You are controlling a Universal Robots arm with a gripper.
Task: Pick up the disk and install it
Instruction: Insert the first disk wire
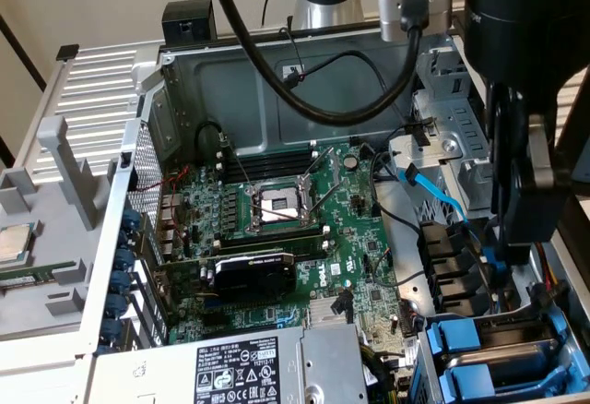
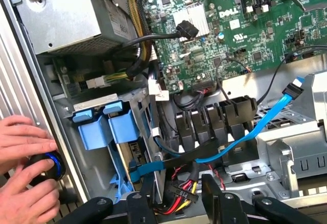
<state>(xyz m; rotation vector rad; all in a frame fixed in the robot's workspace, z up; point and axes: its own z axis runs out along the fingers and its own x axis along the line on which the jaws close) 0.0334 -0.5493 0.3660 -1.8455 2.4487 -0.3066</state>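
The disk sits in the drive bay at the corner of the open computer case, framed by its blue carrier rails [image 2: 108, 128]. In the exterior view those blue rails [image 1: 470, 349] lie at the lower right, beside the power supply. My gripper [image 2: 174, 192] hovers open just beside the bay, over a bundle of cables, with nothing between its black fingers [image 2: 139, 206]. In the exterior view the dark gripper body [image 1: 524, 196] hangs over the right side of the case, above the bay. The disk's metal face is mostly hidden by the rails and the bay walls.
A person's hands [image 2: 23, 152] rest on a black knob with a blue ring [image 2: 48, 165] outside the case wall. A light blue cable [image 2: 255, 127] crosses near black connectors [image 2: 214, 119]. The motherboard [image 1: 277, 229], power supply [image 1: 240, 367] and a thick black hose [image 1: 277, 81] crowd the case.
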